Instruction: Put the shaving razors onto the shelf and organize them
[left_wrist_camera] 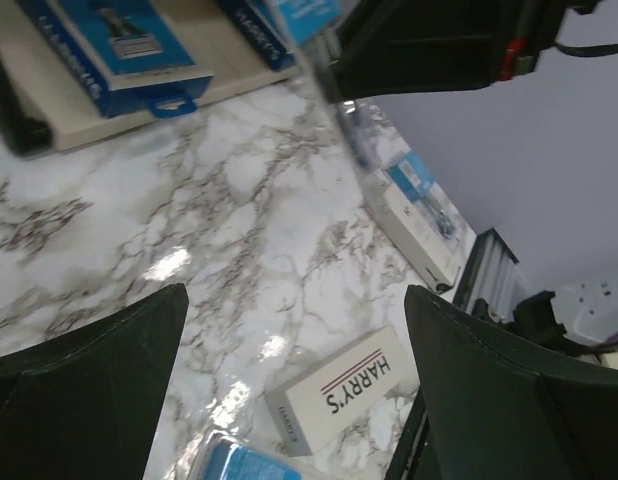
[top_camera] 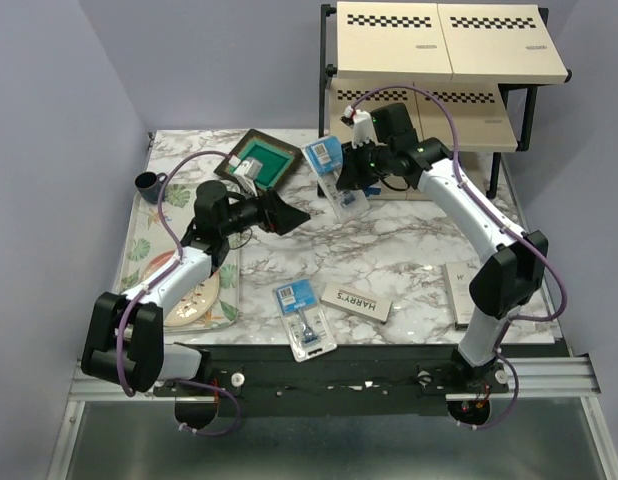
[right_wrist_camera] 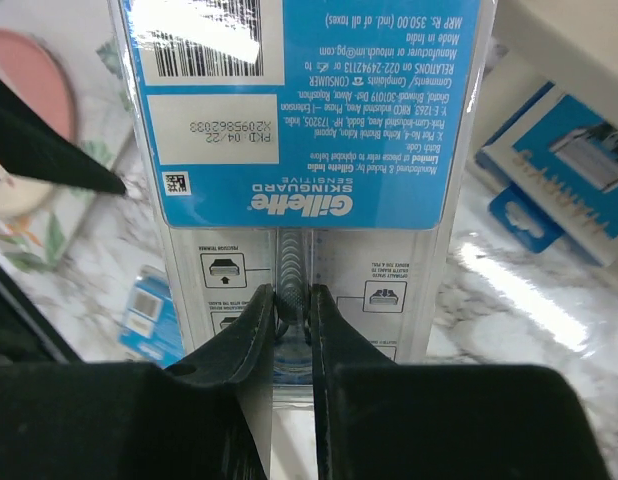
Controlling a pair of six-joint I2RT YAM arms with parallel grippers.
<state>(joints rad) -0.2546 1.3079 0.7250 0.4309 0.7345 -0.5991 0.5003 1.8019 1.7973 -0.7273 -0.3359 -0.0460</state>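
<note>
Top external view puts the right jaws at upper centre of the frame, just in front of the shelf [top_camera: 509,60], clenched on a clear blister pack [top_camera: 327,158] with a light-blue card. Right wrist view shows that grasp close up. Both black fingers [right_wrist_camera: 251,335] pinch the pack's clear half along its middle, and the printed "Gillette" card fills the top of the frame. Whether the pack's far end touches the marble tabletop [top_camera: 409,240] I cannot tell from either view.

The left jaws sit left of centre in the top view, released and pointing toward the held pack. Left wrist view shows their two dark fingers [left_wrist_camera: 89,380] spread wide in the lower corners, with a white "HARRY'S" box and the edge of a blue blister pack on the marble between them.

One dark-blue flat box [left_wrist_camera: 114,45] lies on the shelf's lowest board at the upper left of the left wrist frame, and the edge of another shows just to its right.

Lying on the tabletop in the top view are a second blister pack [top_camera: 304,318] at bottom centre, a white "HARRY'S" box [top_camera: 357,301] near it on the right, and another long white box [top_camera: 459,292] at lower right beside the right arm. A dark square frame with green centre [top_camera: 257,160] sits upper left of centre. A floral tray [top_camera: 149,255] runs along the left side, with a small dark cup [top_camera: 149,184] near its upper end.
</note>
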